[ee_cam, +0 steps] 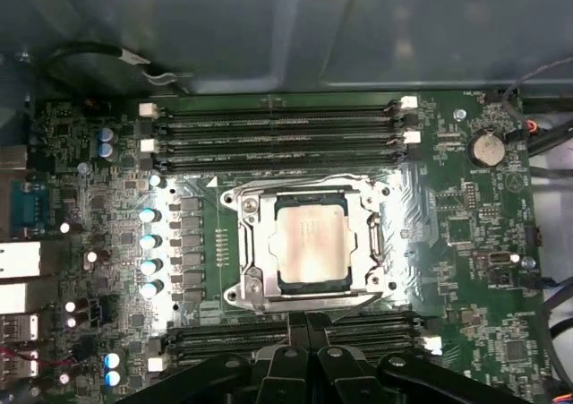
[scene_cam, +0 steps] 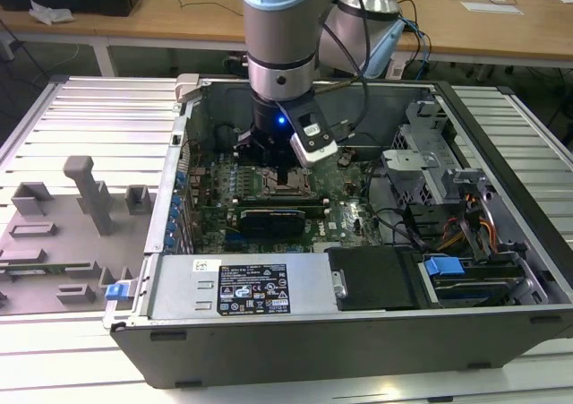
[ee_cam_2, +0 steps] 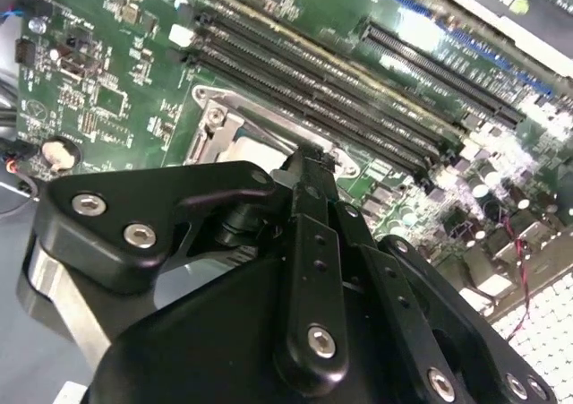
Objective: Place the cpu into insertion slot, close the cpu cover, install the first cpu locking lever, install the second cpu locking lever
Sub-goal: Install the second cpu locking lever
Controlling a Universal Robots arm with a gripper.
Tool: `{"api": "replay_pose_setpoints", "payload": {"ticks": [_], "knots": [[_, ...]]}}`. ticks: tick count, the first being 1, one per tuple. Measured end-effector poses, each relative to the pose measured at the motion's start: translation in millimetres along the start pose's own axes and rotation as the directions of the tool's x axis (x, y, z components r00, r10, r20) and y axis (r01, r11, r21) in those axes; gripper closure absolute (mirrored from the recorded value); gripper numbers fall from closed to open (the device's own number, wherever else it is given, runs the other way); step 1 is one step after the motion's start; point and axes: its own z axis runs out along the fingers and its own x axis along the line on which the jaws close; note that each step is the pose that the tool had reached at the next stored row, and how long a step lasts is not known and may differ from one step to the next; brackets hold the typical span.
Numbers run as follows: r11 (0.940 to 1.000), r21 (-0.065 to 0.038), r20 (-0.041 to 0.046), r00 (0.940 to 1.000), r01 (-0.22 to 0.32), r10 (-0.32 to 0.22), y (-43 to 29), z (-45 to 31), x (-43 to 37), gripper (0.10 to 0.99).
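- While the gripper hovers just beside the insertion slot, fingers together (holding nothing), the cpu sits inside.
- Cpu cover lies closed.

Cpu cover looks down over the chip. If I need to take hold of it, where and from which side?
Likely an outer side rail, from straight above. The cpu cover lies flat, with the cpu filling its window, so only the thin rails offer an edge; the gripper would close across one.
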Motion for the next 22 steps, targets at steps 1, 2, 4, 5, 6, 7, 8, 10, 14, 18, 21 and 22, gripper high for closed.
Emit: {"api": "replay_pose_setpoints", "payload": {"ticks": [1,2,4,5,6,7,8,10,14,18,21,22], "knots": [[1.0000,-0.006,-0.0003,1.0000,0.000,0.000,-3.5,1.8,0.4,0.980],[1.0000,-0.010,-0.0006,1.0000,0.000,0.000,-4.8,2.5,0.8,0.980],[0.9997,-0.024,-0.0015,1.0000,0.000,0.000,-6.8,3.6,2.5,0.980],[0.9995,-0.031,-0.0019,1.0000,0.000,0.000,-7.5,4.0,3.6,0.980],[0.9992,-0.040,-0.0025,1.0000,0.001,-0.001,-8.5,4.7,5.1,0.980],[0.9990,-0.045,-0.0029,1.0000,0.001,-0.002,-9.2,5.3,6.5,0.980],[0.9986,-0.052,-0.0034,1.0000,0.003,-0.003,-10.2,6.6,8.5,0.980],[0.9982,-0.060,-0.0041,1.0000,0.004,-0.004,-11.5,8.4,11.0,0.980],[0.9960,-0.089,-0.0060,1.0000,0.006,-0.006,-17.8,13.4,15.6,0.980],[0.9917,-0.128,-0.0079,1.0000,0.004,-0.005,-26.2,16.4,17.2,0.980],[0.9877,-0.156,-0.0094,0.9999,0.003,-0.005,-32.8,18.8,18.4,0.980],[0.9867,-0.162,-0.0097,0.9999,0.003,-0.004,-34.3,19.4,18.7,0.980]]}}
